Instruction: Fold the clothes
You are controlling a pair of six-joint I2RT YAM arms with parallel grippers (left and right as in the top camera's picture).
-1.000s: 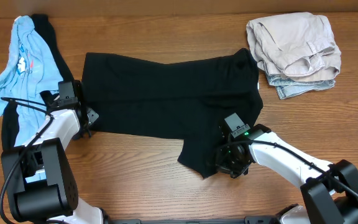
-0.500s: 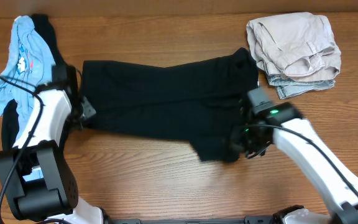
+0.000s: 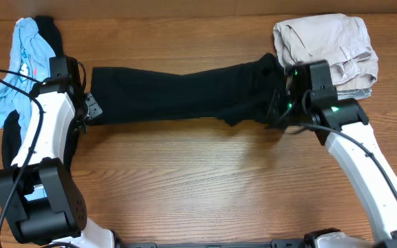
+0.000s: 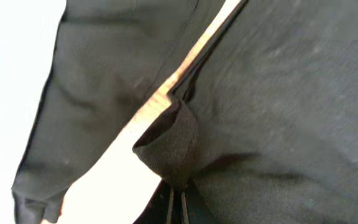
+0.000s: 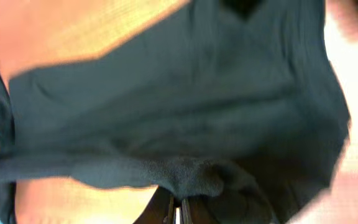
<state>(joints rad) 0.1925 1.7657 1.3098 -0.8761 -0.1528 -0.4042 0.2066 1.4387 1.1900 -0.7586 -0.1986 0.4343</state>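
Observation:
A black shirt [image 3: 178,96] lies stretched in a long band across the back of the table, folded lengthwise. My left gripper [image 3: 88,110] is shut on its left end; the left wrist view shows a pinched wad of black shirt [image 4: 169,146] above the closed left gripper [image 4: 177,208]. My right gripper [image 3: 279,114] is shut on the shirt's right end, and the right wrist view shows bunched black shirt [image 5: 188,174] above the closed right gripper [image 5: 178,211]. More clothes lie at the sides: a light blue printed T-shirt [image 3: 21,65] over another black garment [image 3: 11,141] at left.
A folded beige piece [image 3: 326,48] on pale denim [image 3: 319,100] sits at the back right, close to my right arm. Bare wooden table [image 3: 205,179] fills the front half. The left arm's cable [image 3: 5,79] loops over the blue T-shirt.
My right gripper carried the shirt's lower right corner up toward the back edge, folding the front half over. My left gripper also moved back a little with its end.

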